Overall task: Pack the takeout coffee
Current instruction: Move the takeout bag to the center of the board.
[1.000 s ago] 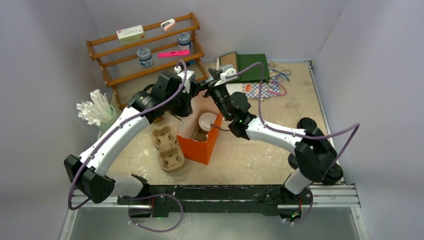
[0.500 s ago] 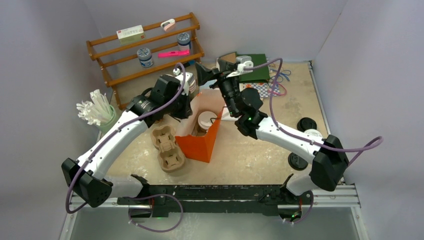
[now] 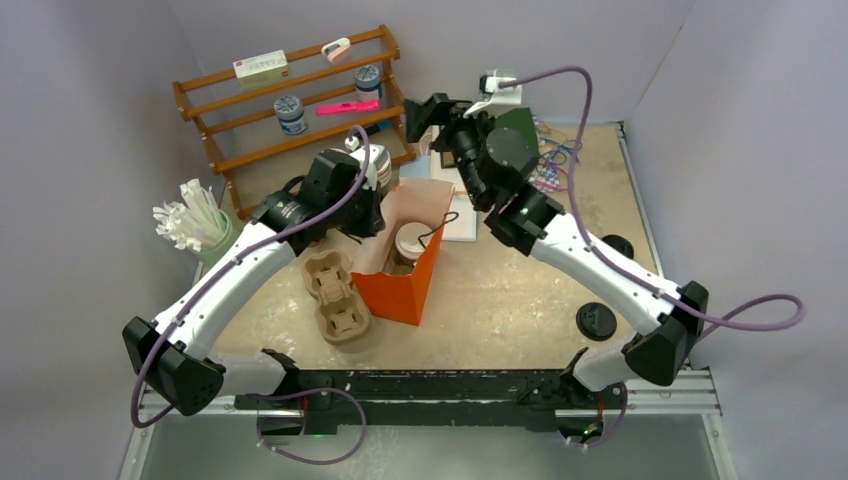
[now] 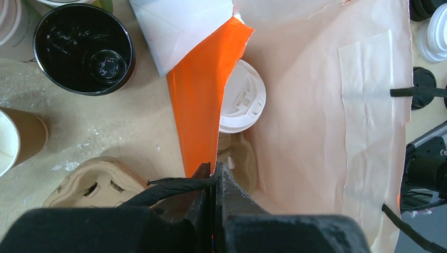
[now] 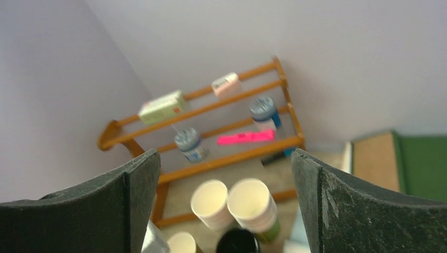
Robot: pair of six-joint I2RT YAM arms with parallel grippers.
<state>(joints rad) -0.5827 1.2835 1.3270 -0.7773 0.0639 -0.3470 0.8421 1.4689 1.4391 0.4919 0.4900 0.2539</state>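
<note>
Left pincer (image 4: 213, 174) clenched on the rim of the orange paper bag (image 4: 200, 105); right pincer (image 5: 224, 158) released, holding nothing.

On the left arm, the fingers are pressed flat together on the near edge of the bag's orange wall, with the bag's black cord handle at the same spot, and the bag's mouth stands open. One takeout coffee cup (image 4: 242, 97), white lid fitted, stands upright inside the bag against the orange wall. A second brown cup (image 4: 21, 139), unlidded, stands on the bench (image 4: 105, 132) outside the bag, near a black cup (image 4: 84, 47) and a pulp cup carrier (image 4: 89, 184). On the right arm, the jaws stand wide apart, raised over the far side of the bench and facing a wooden rack (image 5: 221, 162), with white cups (image 5: 253, 203) in front of it.
</note>
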